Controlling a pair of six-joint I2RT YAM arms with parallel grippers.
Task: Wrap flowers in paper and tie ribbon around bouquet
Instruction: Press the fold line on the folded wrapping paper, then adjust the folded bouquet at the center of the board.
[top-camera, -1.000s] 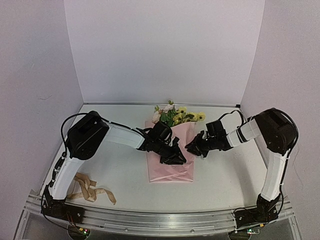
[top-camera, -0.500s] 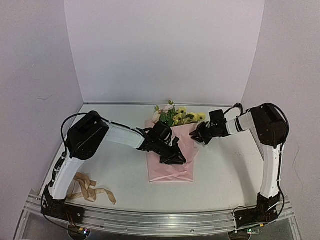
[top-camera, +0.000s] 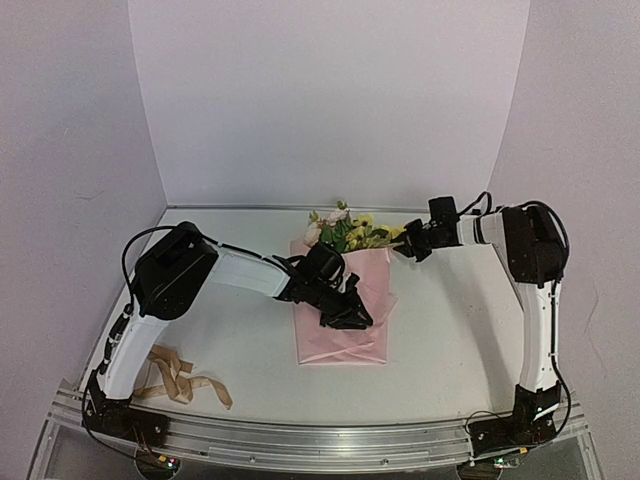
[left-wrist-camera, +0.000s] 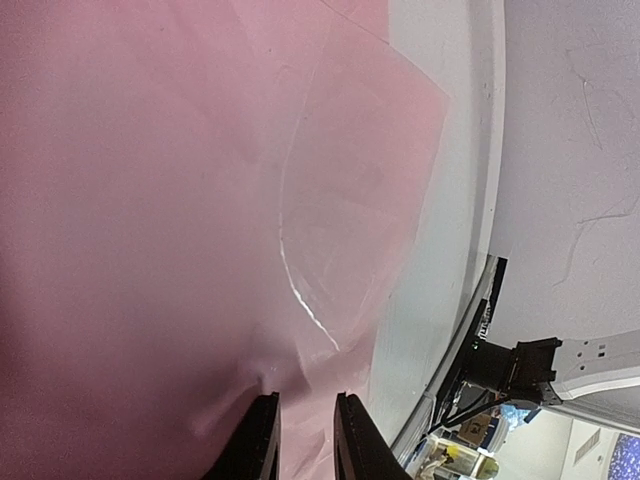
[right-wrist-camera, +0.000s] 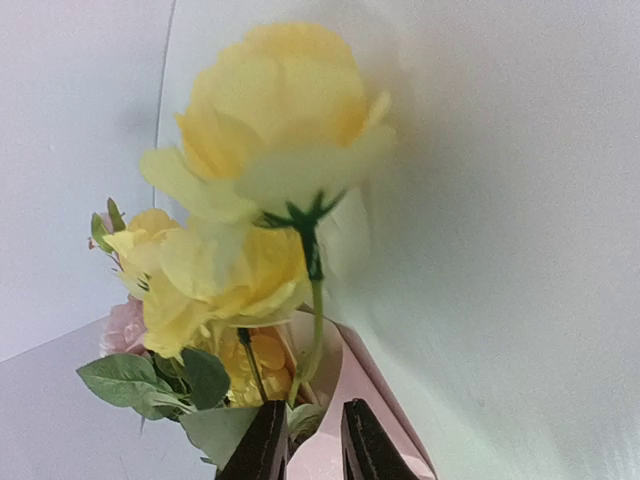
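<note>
The bouquet lies mid-table: yellow and pinkish flowers (top-camera: 350, 230) with green leaves stick out of the far end of the folded pink paper (top-camera: 340, 342). My left gripper (top-camera: 350, 312) rests on the middle of the paper. In the left wrist view its jaws (left-wrist-camera: 302, 435) stand close together with puckered paper (left-wrist-camera: 200, 200) bunched between them. My right gripper (top-camera: 403, 247) is at the paper's far right corner beside the blooms. Its jaws (right-wrist-camera: 310, 440) are a narrow gap apart, with the paper's edge (right-wrist-camera: 366, 375) and a leaf between them, under a yellow flower (right-wrist-camera: 270, 180). The tan ribbon (top-camera: 175, 380) lies loosely looped at the near left.
Pale walls close off the table at the back and both sides. A metal rail (top-camera: 320, 442) runs along the near edge between the arm bases. The right arm's base (left-wrist-camera: 510, 370) shows past the paper in the left wrist view.
My right gripper has travelled from the paper's right edge away towards the back, up to the flower heads. The left gripper and the ribbon have stayed put.
</note>
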